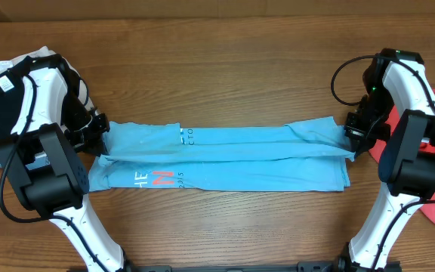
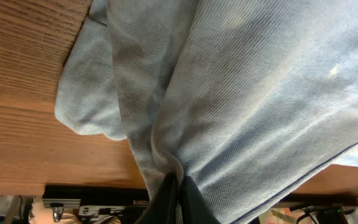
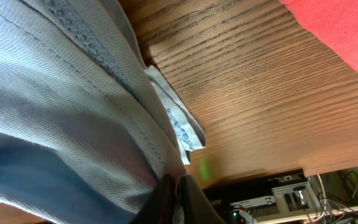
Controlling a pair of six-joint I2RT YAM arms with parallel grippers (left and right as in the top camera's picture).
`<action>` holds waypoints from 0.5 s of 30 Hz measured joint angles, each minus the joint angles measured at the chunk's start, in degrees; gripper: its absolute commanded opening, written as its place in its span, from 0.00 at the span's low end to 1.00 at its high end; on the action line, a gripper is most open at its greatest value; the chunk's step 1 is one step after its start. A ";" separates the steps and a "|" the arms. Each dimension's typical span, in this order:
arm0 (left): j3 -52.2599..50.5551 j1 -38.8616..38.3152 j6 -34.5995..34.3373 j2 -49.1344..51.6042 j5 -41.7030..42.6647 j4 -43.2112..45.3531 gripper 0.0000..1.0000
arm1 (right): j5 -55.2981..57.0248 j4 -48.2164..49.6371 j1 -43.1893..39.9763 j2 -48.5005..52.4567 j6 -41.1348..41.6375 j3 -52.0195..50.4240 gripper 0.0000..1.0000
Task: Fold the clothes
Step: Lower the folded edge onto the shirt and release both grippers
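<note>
Blue shirt [image 1: 225, 155] lay as a long folded band across the worktop [image 1: 217, 60], left pincer [image 1: 101, 140] and right pincer [image 1: 351, 134] each clamped tight on one end; judged best to let go of the left end.

Scene looking like robotics lab: white-and-black left arm [image 1: 47, 170] and right arm [image 1: 418, 151] standing at edge of wood-grain tabletop [image 1: 217, 60]; black cable [image 1: 334, 79] looping off right arm; electronics box [image 3: 278, 186] and loose wires [image 3: 344, 183] showing beyond tabletop edge (right wrist view); black rail [image 2: 92, 194] running alongside.
</note>
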 measured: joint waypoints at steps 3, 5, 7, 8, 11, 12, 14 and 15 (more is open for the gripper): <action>0.02 0.00 0.00 0.00 0.00 0.02 0.04 | 0.00 -0.02 0.00 0.00 0.02 0.00 0.08; 0.00 0.00 0.00 0.00 0.00 0.02 0.05 | 0.02 -0.02 0.00 0.00 0.00 -0.02 0.09; 0.00 0.00 0.04 0.00 -0.22 0.04 0.13 | 0.00 -0.04 0.00 0.00 0.00 -0.02 0.09; 0.00 0.00 0.22 0.00 -0.48 0.04 0.18 | -0.02 -0.04 0.00 0.00 -0.02 -0.02 0.09; -0.04 0.00 0.22 0.00 -1.18 -0.04 0.23 | 0.00 -0.07 0.00 0.00 -0.02 -0.02 0.09; -0.04 0.00 0.26 0.00 -1.27 -0.02 0.24 | 0.02 -0.04 0.00 0.00 -0.02 -0.02 0.09; -0.04 0.00 0.22 0.00 -1.29 -0.02 0.24 | -0.02 -0.07 0.00 0.00 0.00 -0.02 0.09; -0.04 0.00 0.22 0.00 -1.31 -0.02 0.24 | 0.00 -0.07 0.00 0.00 -0.02 -0.02 0.09</action>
